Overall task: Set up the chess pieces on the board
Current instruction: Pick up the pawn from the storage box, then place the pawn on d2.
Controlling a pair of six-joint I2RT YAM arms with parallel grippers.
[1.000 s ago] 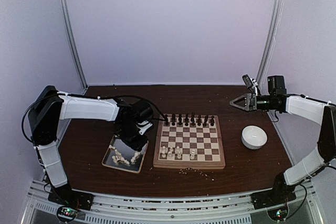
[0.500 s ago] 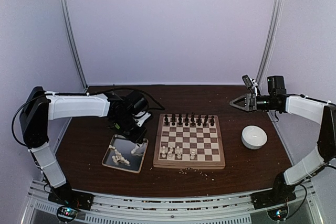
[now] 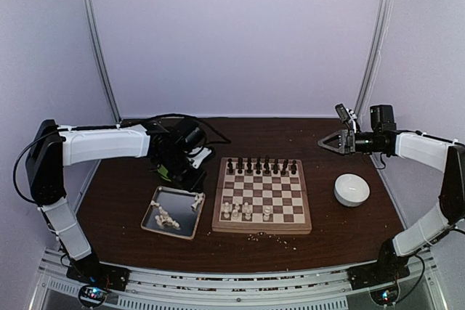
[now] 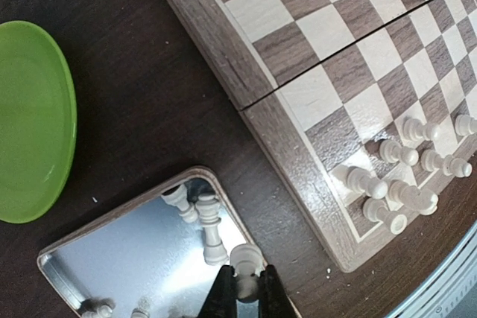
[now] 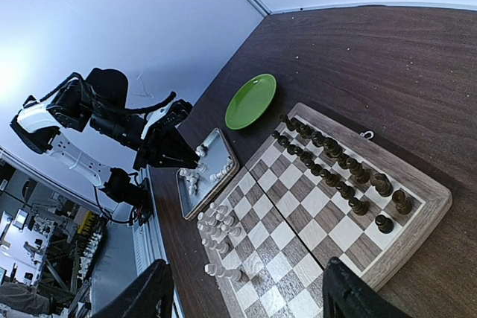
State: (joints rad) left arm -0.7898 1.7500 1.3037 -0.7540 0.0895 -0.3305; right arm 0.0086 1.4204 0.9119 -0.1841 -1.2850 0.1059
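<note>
- Gripping one cream-white piece (image 4: 246, 258) in the left gripper (image 4: 246, 288), jaws drawn narrow around it, just above the board-side corner of the silver tray (image 4: 112, 258).
- Hanging the right gripper (image 3: 323, 141) wide and empty, well apart from the board (image 3: 261, 229), out past the white bowl (image 3: 352, 189).
- Working, by the look of it, on ferrying white men from tray to board.
- Seeing dark pieces (image 3: 261, 165) lined along the far edge of the board, a small cluster of white pieces (image 3: 247, 212) standing on the near squares, and several loose white pieces (image 3: 168, 219) lying in the tray, so judging the job roughly half done.
- Needing next, most likely, a sideways carry over the tan rim to a vacant near-side square, then a gentle lowering with the piece upright before easing the jaws apart.
- Guarding against knocking neighbours when setting down beside the crowded white cluster, each man being tiny and easily toppled.
- Leaving the green plate (image 4: 30, 117) out of it, lying just behind the tray, on its far side.
</note>
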